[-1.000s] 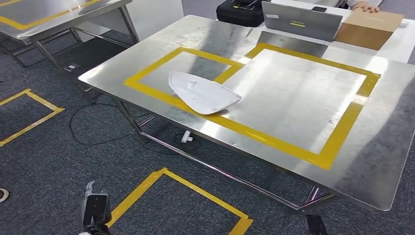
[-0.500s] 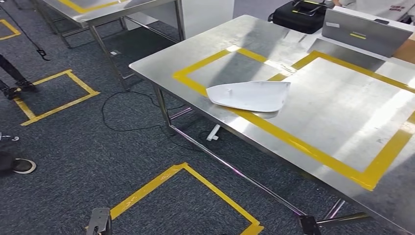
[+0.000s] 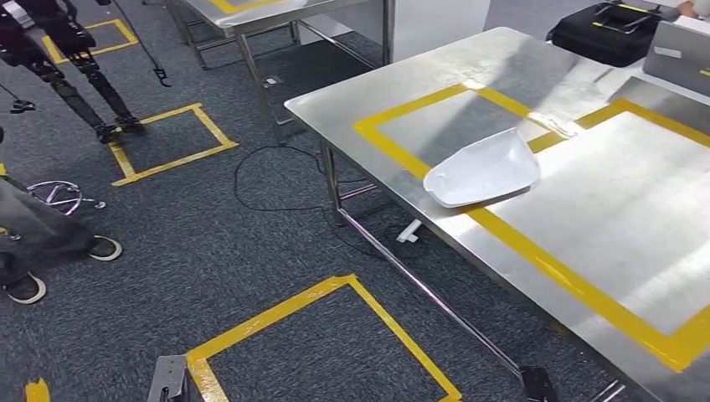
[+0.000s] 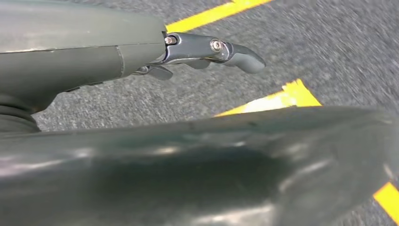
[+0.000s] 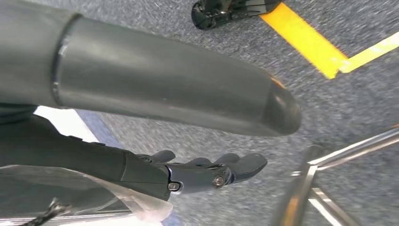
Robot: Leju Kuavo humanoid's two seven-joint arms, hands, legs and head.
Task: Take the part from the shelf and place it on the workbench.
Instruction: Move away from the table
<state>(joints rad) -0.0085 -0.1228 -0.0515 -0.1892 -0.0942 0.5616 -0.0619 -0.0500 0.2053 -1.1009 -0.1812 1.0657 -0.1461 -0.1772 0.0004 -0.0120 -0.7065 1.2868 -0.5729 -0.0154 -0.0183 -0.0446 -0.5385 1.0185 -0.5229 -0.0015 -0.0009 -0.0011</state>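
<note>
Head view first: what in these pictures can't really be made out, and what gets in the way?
- Person, head view: cut off by the left edge, legs and shoes alone showing.
- Black bag and grey case, head view: clipped by the top and right edges.
- Underside of the white part, head view: hidden against the workbench.
- Left hand, left wrist view: mostly hidden by a dark rounded cover.
- Floor, right wrist view: blurred behind the right hand.

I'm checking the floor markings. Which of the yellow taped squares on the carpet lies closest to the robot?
The yellow taped square at the bottom of the head view, in front of the workbench. The other square lies farther off, beside the black robot's legs.
</note>
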